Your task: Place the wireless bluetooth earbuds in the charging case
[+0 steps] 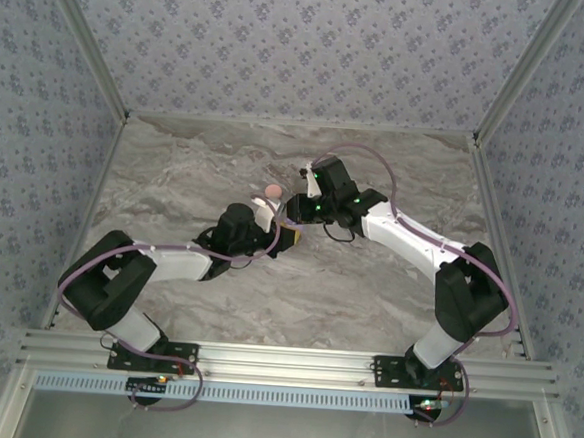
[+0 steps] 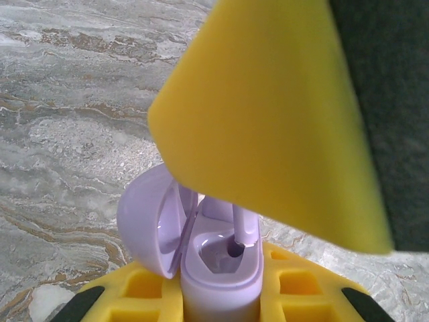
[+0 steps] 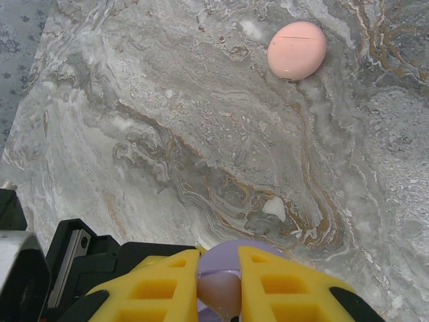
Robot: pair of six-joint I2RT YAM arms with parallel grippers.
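Observation:
My left gripper (image 2: 221, 298) is shut on the purple charging case (image 2: 221, 275), which stands upright with its lid (image 2: 151, 225) swung open to the left. A purple earbud's stem (image 2: 244, 228) dips into the case's right slot. It hangs from my right gripper (image 3: 221, 292), whose yellow finger (image 2: 268, 114) looms over the case. In the right wrist view the earbud (image 3: 220, 295) sits pinched between the yellow fingers (image 3: 157, 288), with the case lid (image 3: 228, 258) just beyond. In the top view both grippers (image 1: 289, 234) (image 1: 298, 211) meet at mid-table.
A salmon-pink round case (image 3: 297, 49) (image 1: 272, 191) lies closed on the marble table (image 3: 167, 134), beyond the grippers. The left arm's black body (image 3: 87, 251) is close beside the right fingers. Patterned walls enclose the table on three sides.

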